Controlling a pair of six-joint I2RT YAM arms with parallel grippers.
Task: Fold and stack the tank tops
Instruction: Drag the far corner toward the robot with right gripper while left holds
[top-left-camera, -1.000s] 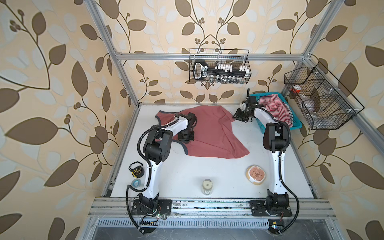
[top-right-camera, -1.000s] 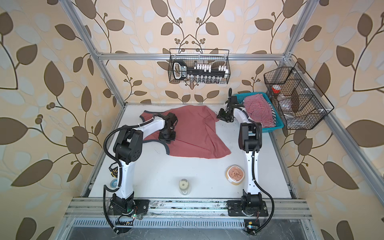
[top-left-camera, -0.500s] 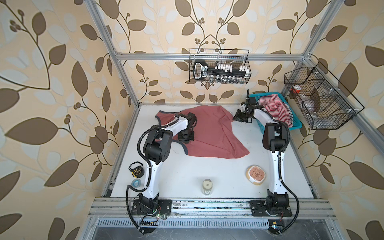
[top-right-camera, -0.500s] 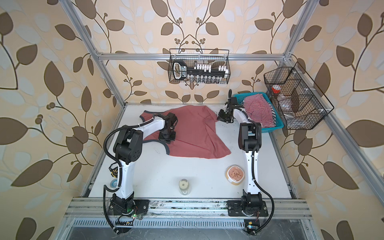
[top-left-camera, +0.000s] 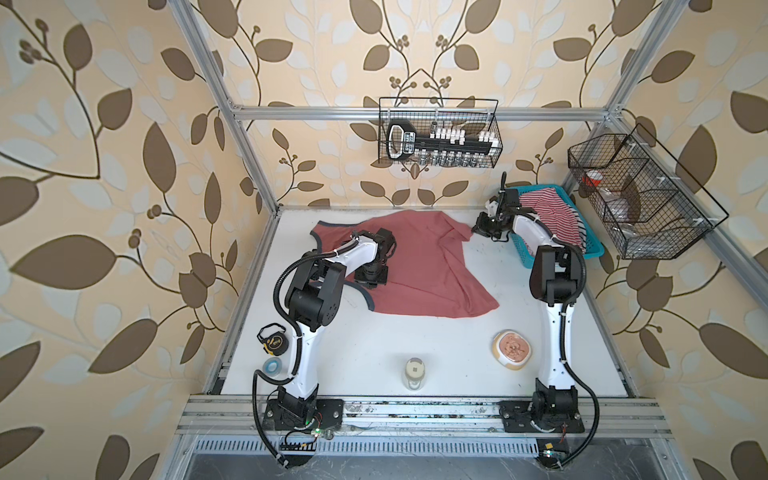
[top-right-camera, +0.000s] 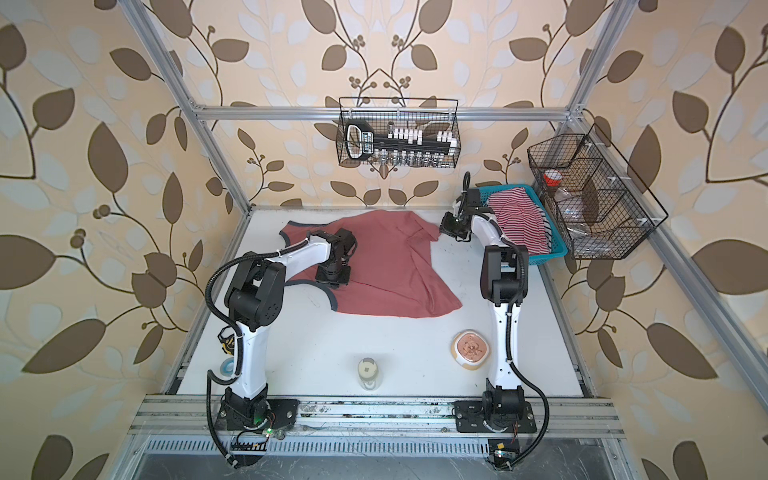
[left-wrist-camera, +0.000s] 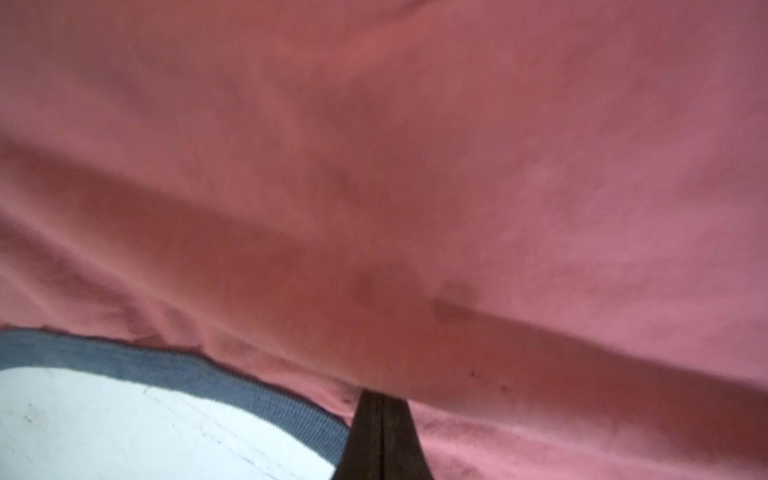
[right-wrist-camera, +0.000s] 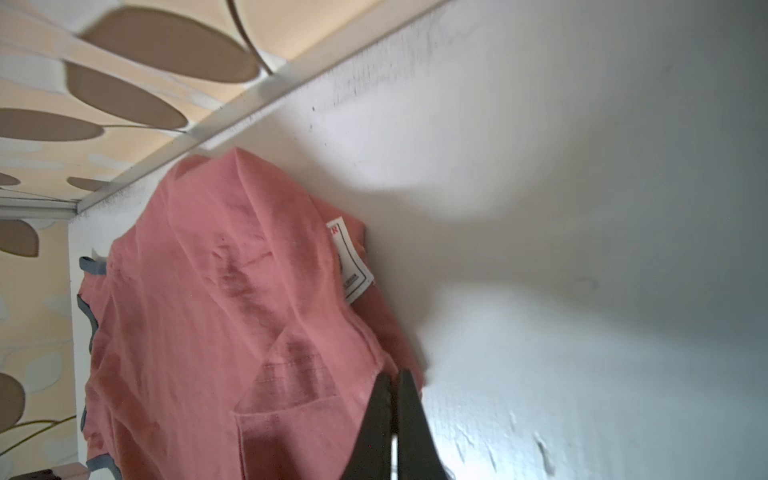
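Since the earlier frames the right gripper (top-left-camera: 478, 227) has changed: its jaws have come together. The right arm has drawn the gripped corner slightly up and toward the basket; the left arm and the rest of the cloth lie where they were.

Right gripper: clenched on the far right corner of the brick-red tank top (top-left-camera: 419, 270). In the right wrist view the fingers (right-wrist-camera: 409, 415) meet over the hem corner, and a white label (right-wrist-camera: 353, 266) shows at the cloth's edge beyond.

Left gripper (top-left-camera: 371, 279): points down onto the left part of the same top and is clamped on a fold of it. In the left wrist view the closed fingers (left-wrist-camera: 365, 436) run under the red cloth, just beside the dark trim (left-wrist-camera: 166, 365) of an armhole.

Brick-red tank top: spread out, with wrinkles, over the back middle of the table (top-left-camera: 415, 345). Its far edge lies near the back rail. Its near hem runs obliquely and ends in a corner toward the right arm.

Striped tank top (top-left-camera: 552, 216): heaped in the blue basket (top-left-camera: 592, 249) at the back right corner, apart from the red top.

Open room: a bare strip of table separates the gripped corner from the basket. In front of the near hem the surface is bare up to a jar (top-left-camera: 414, 372) and a bowl (top-left-camera: 512, 349), both near the front edge. A tape measure (top-left-camera: 273, 340) and a tape roll (top-left-camera: 272, 366) sit at the left edge, beside the left arm.
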